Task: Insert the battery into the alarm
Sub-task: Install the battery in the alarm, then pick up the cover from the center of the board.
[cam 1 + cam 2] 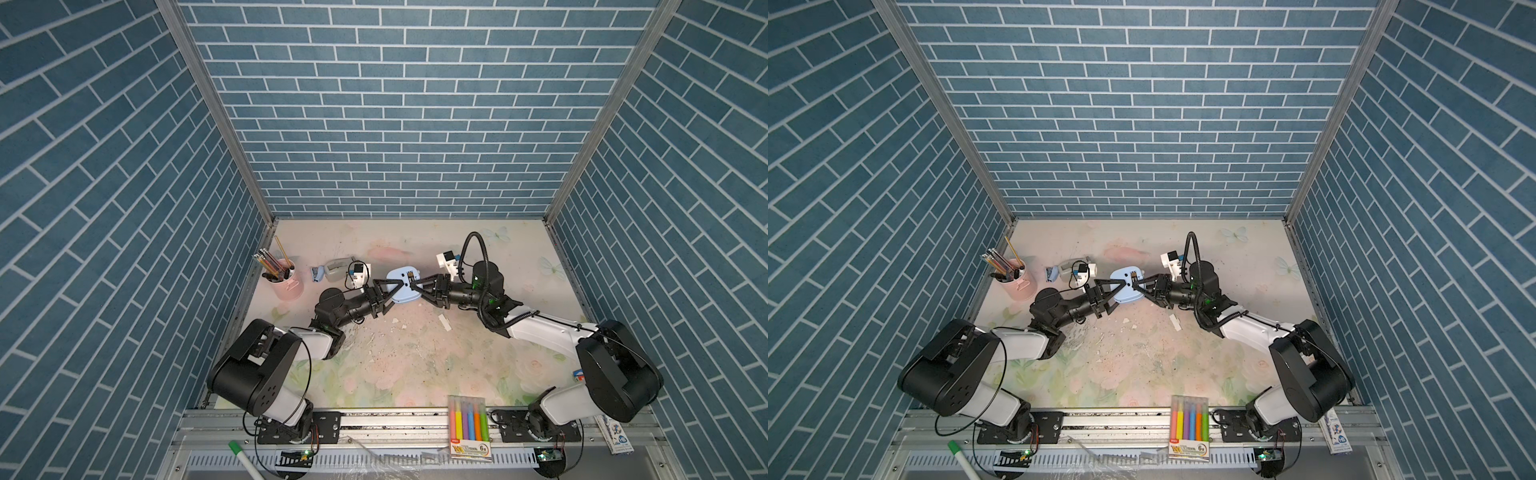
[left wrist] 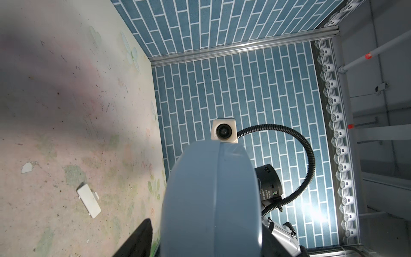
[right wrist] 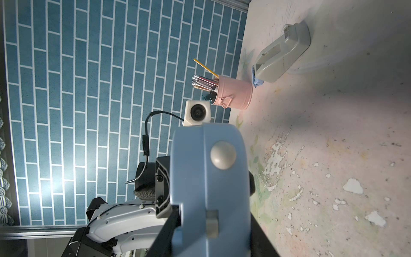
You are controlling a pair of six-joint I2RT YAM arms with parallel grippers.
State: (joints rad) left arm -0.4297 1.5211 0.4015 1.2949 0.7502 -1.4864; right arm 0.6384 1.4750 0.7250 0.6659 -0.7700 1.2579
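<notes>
Blue alarm (image 1: 397,276), one; two grippers: right gripper (image 1: 415,288) clamped on it, left gripper (image 1: 397,294) closing on it.

A robot lab cell: brick-papered panels (image 1: 395,104), aluminium framing (image 1: 218,112), rail-mounted arms (image 1: 257,370).

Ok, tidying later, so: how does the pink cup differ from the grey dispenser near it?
The pink cup stands upright and round, with pencils sticking out; the grey dispenser lies long, low and boxy. The pink cup is bright, the grey dispenser dull. Both rest on the table.
</notes>
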